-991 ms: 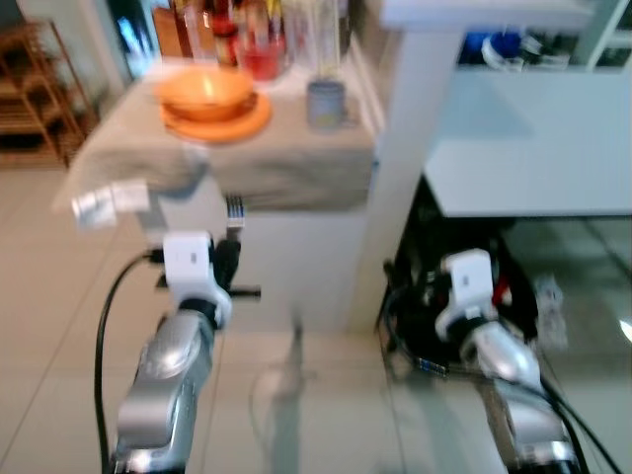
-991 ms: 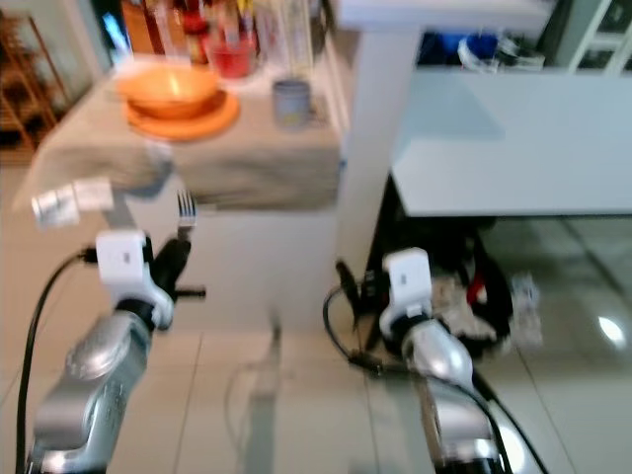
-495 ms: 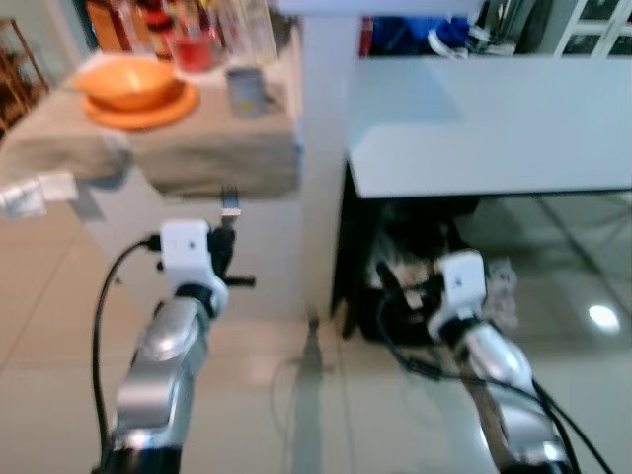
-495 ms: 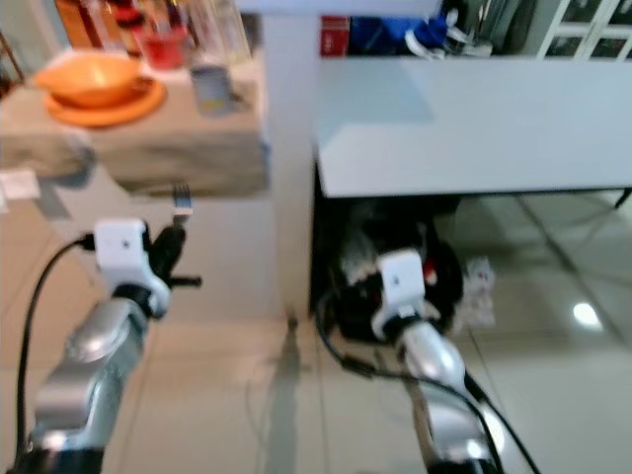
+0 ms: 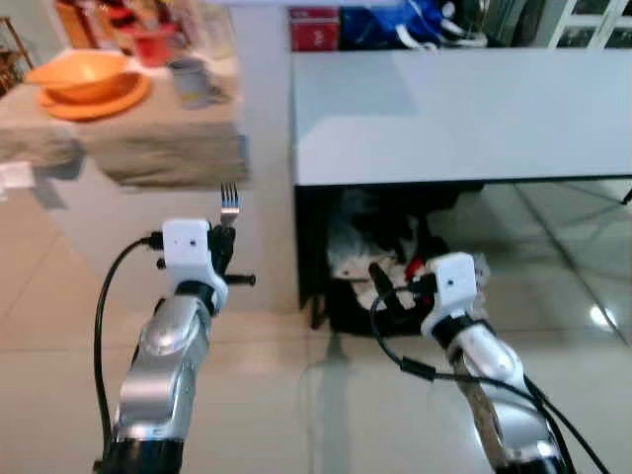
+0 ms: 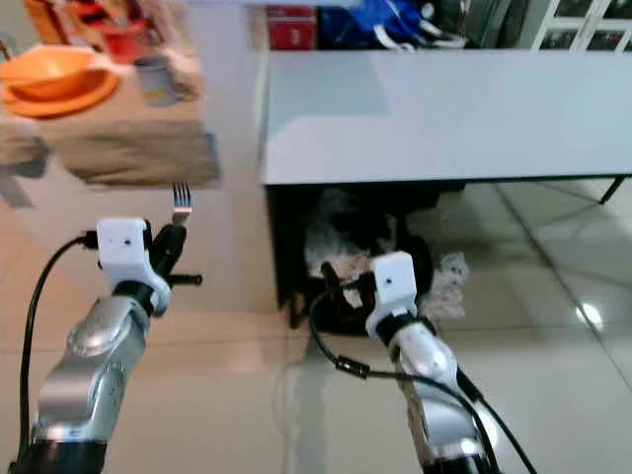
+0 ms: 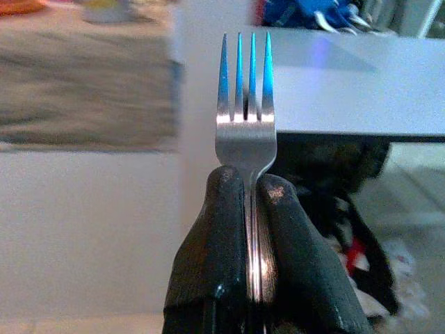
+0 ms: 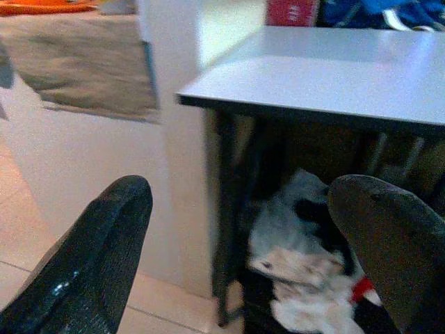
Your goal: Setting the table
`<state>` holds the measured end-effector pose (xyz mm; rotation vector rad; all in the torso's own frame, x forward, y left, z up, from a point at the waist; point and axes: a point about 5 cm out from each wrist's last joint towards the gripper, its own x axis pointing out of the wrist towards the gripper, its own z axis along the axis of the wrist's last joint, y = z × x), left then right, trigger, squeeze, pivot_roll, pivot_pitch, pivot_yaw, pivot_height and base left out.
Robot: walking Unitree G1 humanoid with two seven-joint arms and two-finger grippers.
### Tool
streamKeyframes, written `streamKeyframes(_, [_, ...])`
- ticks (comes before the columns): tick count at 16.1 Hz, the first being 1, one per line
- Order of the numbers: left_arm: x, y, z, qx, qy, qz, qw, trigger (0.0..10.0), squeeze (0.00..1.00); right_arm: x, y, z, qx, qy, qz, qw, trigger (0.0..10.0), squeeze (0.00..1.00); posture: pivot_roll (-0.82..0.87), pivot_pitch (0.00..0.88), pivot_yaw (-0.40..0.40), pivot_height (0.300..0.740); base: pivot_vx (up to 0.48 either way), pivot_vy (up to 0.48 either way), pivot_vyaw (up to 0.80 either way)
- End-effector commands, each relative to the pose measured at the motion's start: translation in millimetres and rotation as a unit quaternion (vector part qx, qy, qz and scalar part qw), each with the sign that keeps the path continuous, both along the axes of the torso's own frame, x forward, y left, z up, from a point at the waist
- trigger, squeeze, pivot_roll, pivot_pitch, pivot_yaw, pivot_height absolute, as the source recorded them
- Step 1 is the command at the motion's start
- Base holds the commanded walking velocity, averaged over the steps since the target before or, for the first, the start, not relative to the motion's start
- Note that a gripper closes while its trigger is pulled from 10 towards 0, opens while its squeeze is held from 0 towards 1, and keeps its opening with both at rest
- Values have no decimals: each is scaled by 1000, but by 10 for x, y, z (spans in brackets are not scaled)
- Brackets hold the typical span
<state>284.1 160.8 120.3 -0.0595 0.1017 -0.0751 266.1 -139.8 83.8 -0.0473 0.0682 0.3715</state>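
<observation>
before white table (image 5: 464, 109): left hand (image 7: 245, 229) grips one fork (image 7: 245, 118); right hand (image 8: 243, 243) open.

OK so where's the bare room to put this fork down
The grey table top is bare from its near edge back to the red box and blue bags. The cloth-covered counter is crowded at the back: orange bowl, mug, bottles. Left claw holds the fork.

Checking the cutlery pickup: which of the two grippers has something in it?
The left gripper: its fingers are shut on a fork, prongs up. The right gripper is open, nothing between its fingers.
</observation>
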Motion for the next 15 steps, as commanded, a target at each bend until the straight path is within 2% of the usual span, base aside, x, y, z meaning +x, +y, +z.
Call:
streamKeyframes(1, [28,-51,46,4,-10,-9,1000,0,0,16,-39,39,-4,-8,-3,1000,10000,0,-85,0,37,740,247,-409,0])
streamKeyframes(5, [17,-21,23,6,-6,-5,1000,0,0,5,-31,25,-7,-5,3,1000,10000,0,-74,0,39,740,353,-319,0])
streamKeyframes(8, [8,-25,80,3,-21,-12,1000,0,0,8,-7,29,-3,-10,2,1000,10000,0,-68,0,43,740,0,0,0])
streamKeyframes(11, [3,-105,171,-1,-47,-29,998,0,0,7,-22,28,-4,-13,-3,1000,10000,0,-70,0,48,740,377,0,0])
streamKeyframes(15, [28,-111,171,3,-44,-33,998,0,0,9,-10,1,-5,-11,-2,1000,10000,0,-70,0,56,740,480,0,0])
